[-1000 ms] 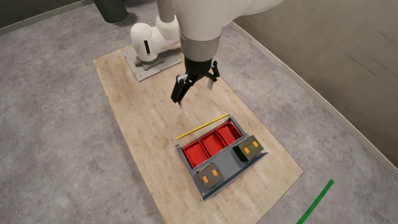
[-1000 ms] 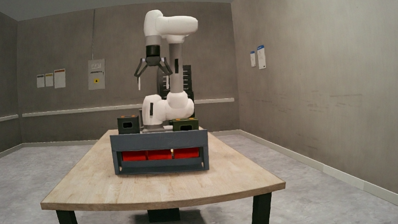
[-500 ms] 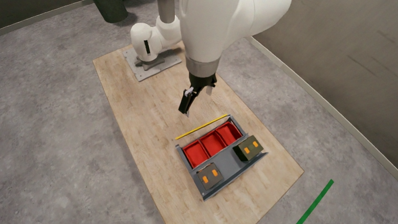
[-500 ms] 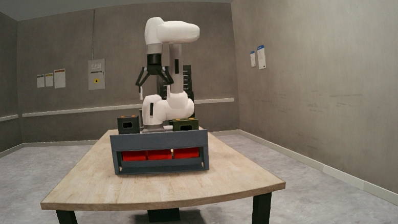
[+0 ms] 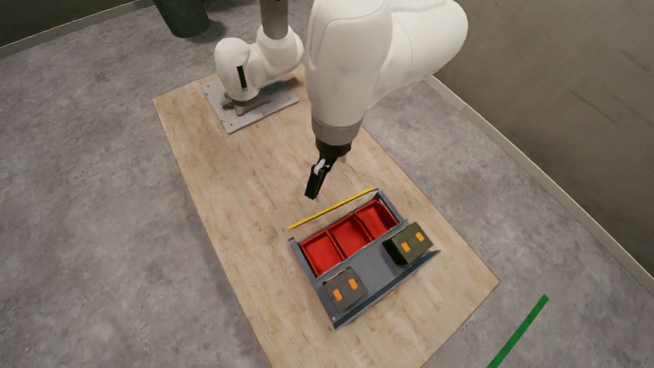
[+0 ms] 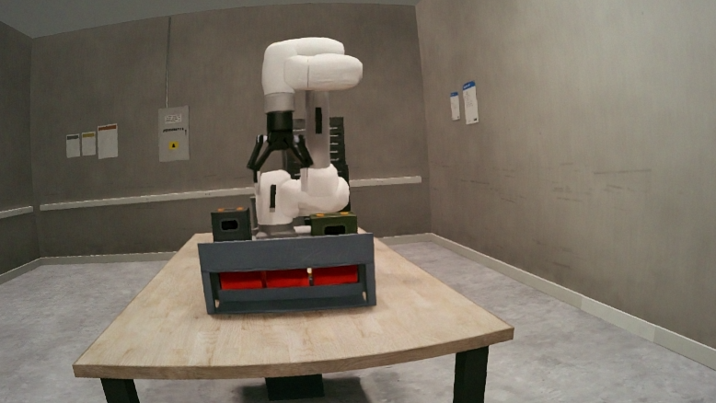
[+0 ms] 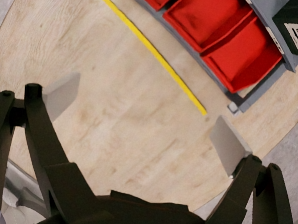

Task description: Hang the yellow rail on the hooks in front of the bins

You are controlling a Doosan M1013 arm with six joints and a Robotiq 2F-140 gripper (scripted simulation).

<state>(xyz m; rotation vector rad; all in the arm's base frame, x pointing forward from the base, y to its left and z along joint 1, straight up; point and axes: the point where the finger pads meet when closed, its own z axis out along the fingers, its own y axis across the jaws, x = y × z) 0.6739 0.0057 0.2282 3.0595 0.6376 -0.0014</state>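
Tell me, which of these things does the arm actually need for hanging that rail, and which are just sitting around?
Needed:
- yellow rail, lying on the table beside the bins
- gripper, open and empty, above the table
- grey rack with the red bins; its hooks are too small to make out

Just there:
- two dark boxes on the rack
- green floor stripe
- wall posters
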